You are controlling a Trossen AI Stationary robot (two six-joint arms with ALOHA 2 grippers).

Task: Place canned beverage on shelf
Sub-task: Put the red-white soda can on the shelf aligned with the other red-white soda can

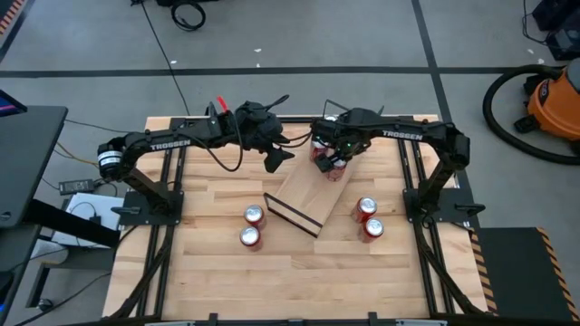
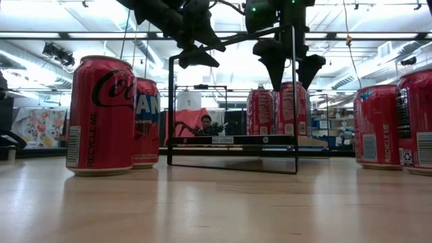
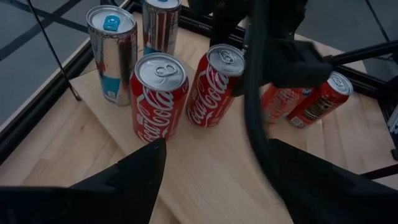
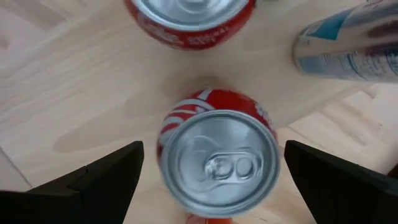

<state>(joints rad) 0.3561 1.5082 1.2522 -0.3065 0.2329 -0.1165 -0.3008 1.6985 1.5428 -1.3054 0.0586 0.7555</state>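
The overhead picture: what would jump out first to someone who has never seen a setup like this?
Two dark arms meet over a slanted shelf in the middle of the wooden table. Red cans cluster at the shelf's far end, where the right end effector hangs open directly above one upright can. Two pairs of red cans wait on the table, one pair on either side of the shelf.

- I'm working in a robotics lab or workshop, not a home: my wooden tabletop (image 1: pixel 299 272) sits in a black metal frame on a grey concrete floor crossed by dark tape lines.
- An orange shop vacuum (image 1: pixel 555 100) with its black hose stands off to one side, and cables trail over the floor.
- Across the tabletop I see an open hall with ceiling strip lights (image 2: pixel 378 37), shelving, and a seated person (image 2: pixel 206 125) at a desk.
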